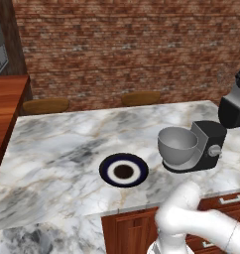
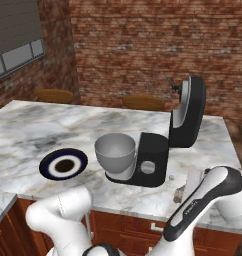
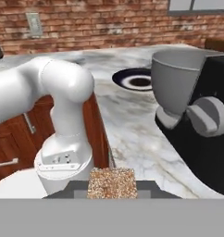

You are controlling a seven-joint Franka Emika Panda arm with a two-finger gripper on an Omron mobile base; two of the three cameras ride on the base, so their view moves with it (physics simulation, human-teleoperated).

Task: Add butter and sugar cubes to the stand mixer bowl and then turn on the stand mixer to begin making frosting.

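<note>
1. One brown speckled cube [image 3: 111, 183] sits clamped between the fingertips of my end effector [image 3: 111, 188], so I am gripping it. The dark tips show on either side of it at the bottom of the hand view.
2. From the right base view, my end effector [image 2: 179, 194] hangs low over the marble bench [image 2: 23, 125], just beside the stand mixer [image 2: 152, 160], on its knob side and towards the bench's front edge. I cannot tell whether the cube touches the bench.
3. Next out is the stand mixer [image 3: 215, 152] itself, a black boxy body standing on the bench. Its small silver knob [image 3: 207, 115] faces my hand camera.
4. Its rounded head [image 2: 188, 112] is tilted up and back, standing nearly upright behind the body.
5. Seated on the mixer's base, on the side away from the head, is the stand mixer bowl [image 3: 176, 78]. This deep grey metal bowl is upright with its mouth open to the top. The left base view shows the same bowl [image 1: 177, 145] to the left of the black body [image 1: 209, 144].
6. Beyond the bowl, on the far side of the mixer from me, a flat dark-blue-rimmed plate [image 2: 63, 164] with a white ring and a dark centre lies on the bench. It is near the bowl but not touching it.
7. Behind the mixer, past the back edge of the bench, two round wooden stool seats [image 2: 143, 102] [image 2: 54, 95] show.
8. Farthest of all, behind the stools, is a red brick wall [image 2: 143, 40].
</note>
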